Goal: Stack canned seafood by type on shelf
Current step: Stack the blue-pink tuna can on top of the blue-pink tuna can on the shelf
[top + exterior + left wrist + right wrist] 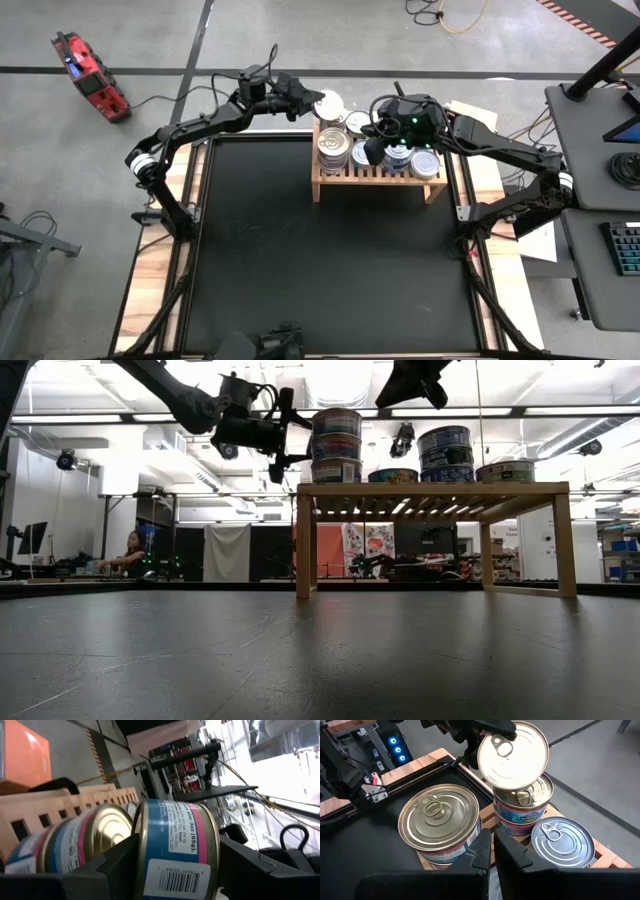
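The light-wood shelf (378,182) stands at the far side of the black mat, with several tins of canned seafood on its slats. My left gripper (312,103) reaches in level from the far left and is shut on a blue-and-pink tin (512,754). That tin is by the shelf's far left corner, above a stack of two tins (522,805). A taller stack (333,148) stands at the near left. My right gripper (492,851) hovers shut and empty above the middle of the shelf (375,152). My left gripper pinches the tin between its two fingers (118,866), one at each flat end, with the barcode label (172,847) facing back along the fingers. The fingers come level from the table's far left. The tin looks lifted clear of the stack below, its lid (512,754) slightly tilted.
More tins stand on the shelf's right part: a blue stack (447,452) and a single one (505,470). The black mat (320,260) lies in front of the shelf. A red tool (88,72) lies on the floor far left, and a desk with a keyboard (625,245) is on the right.
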Available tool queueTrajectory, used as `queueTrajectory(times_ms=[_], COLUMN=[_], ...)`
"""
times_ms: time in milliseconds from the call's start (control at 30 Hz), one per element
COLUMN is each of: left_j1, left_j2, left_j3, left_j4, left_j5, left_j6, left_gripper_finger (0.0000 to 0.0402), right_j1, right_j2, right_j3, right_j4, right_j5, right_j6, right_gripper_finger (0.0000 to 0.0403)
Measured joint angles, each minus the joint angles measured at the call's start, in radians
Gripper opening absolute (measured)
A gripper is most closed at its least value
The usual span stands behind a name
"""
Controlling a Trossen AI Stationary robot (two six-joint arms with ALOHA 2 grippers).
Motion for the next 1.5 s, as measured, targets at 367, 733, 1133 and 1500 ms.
queueTrajectory(times_ms=[367, 733, 1133, 1500], left_j1=[-0.005, -0.013, -0.015, -0.015], left_j2=[0.000, 0.000, 0.000, 0.000], left_j3=[0.000, 0.000, 0.000, 0.000], left_j4=[0.010, 0.011, 0.011, 0.007], left_j5=[-0.012, -0.005, -0.005, -0.004], left_j6=[0.000, 0.000, 0.000, 0.001], left_gripper_finger=[0.0226, 0.0226, 0.0226, 0.0227], right_j1=[0.000, 0.000, 0.000, 0.000], right_j2=[0.000, 0.000, 0.000, 0.000], right_j3=[0.000, 0.000, 0.000, 0.000], right_j4=[0.000, 0.000, 0.000, 0.000], right_j5=[0.000, 0.000, 0.000, 0.000], right_j6=[0.000, -0.002, -0.009, -0.010], right_gripper_finger=[0.0013, 0.0013, 0.0013, 0.0013])
